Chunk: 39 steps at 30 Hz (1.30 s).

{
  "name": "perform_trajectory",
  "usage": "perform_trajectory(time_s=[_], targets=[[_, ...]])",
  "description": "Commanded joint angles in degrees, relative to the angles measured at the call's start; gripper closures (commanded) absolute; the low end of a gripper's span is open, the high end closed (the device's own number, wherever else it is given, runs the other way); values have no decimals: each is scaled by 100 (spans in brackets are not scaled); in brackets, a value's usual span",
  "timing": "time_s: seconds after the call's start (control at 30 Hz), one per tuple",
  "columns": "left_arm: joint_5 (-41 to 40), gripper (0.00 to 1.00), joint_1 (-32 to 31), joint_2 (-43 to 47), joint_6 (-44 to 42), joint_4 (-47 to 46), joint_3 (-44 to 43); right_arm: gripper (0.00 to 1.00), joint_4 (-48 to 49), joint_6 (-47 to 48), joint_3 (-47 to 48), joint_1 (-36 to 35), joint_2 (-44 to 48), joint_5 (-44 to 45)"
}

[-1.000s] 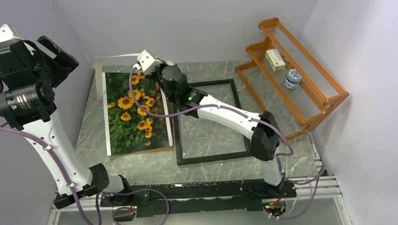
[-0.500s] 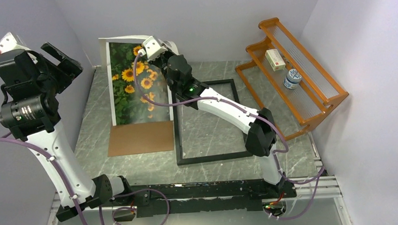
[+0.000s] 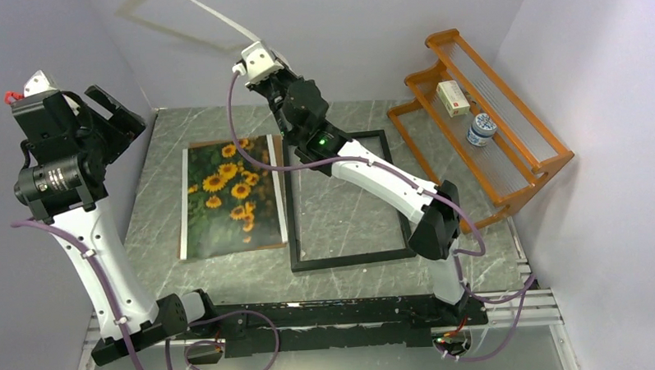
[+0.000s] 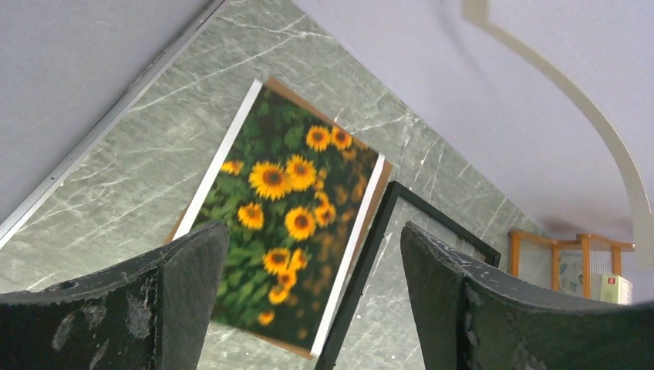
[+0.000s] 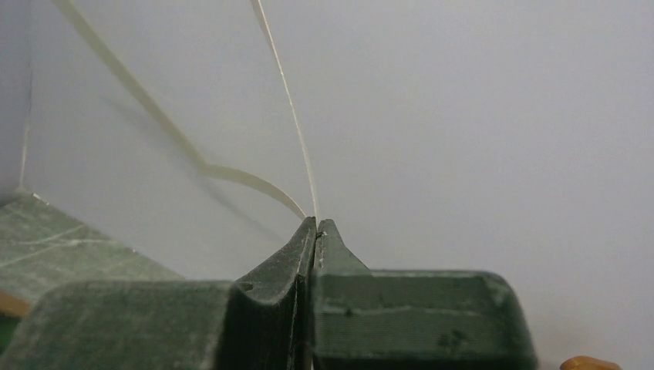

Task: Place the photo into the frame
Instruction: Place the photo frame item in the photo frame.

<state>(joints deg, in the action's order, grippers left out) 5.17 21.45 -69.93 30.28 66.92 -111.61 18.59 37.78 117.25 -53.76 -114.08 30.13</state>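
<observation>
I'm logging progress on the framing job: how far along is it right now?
Done: little that shows; the frame lies empty on the table. In hand: the right gripper is shut on the white mat, holding it up in the air, while the left gripper hangs open, empty. Left: the photo lies flat beside the frame, outside it, and has yet to go in.

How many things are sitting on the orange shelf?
2 on the orange shelf: a small white box toward the back, and a little blue-and-white jar just in front of it. Nothing else seems hidden there.
</observation>
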Motion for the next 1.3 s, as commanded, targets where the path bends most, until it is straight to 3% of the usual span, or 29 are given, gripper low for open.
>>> perform_trajectory(time_s=[0.0,0.13,0.37,0.57,0.83,1.03,1.27], targets=[[-242,12,28,229,95,-198,36,100,388,163,239,2,13,267],[54,12,27,347,169,-314,356,100,625,375,-521,-2,425,523],[882,12,26,429,319,-553,946,100,538,678,-2464,7,1928,1055],[1668,12,27,415,570,-884,1729,100,-434,453,-3926,-12,3202,1240],[3069,6,26,220,1054,-1644,3298,100,-1826,-164,-5270,-420,3998,1117],[3270,6,-191,164,1165,-2146,4152,100,-2607,-257,-6142,-862,4339,1896],[3143,6,-647,-130,1199,-2426,4518,100,-4190,-1044,-6223,-1276,5111,2071]])
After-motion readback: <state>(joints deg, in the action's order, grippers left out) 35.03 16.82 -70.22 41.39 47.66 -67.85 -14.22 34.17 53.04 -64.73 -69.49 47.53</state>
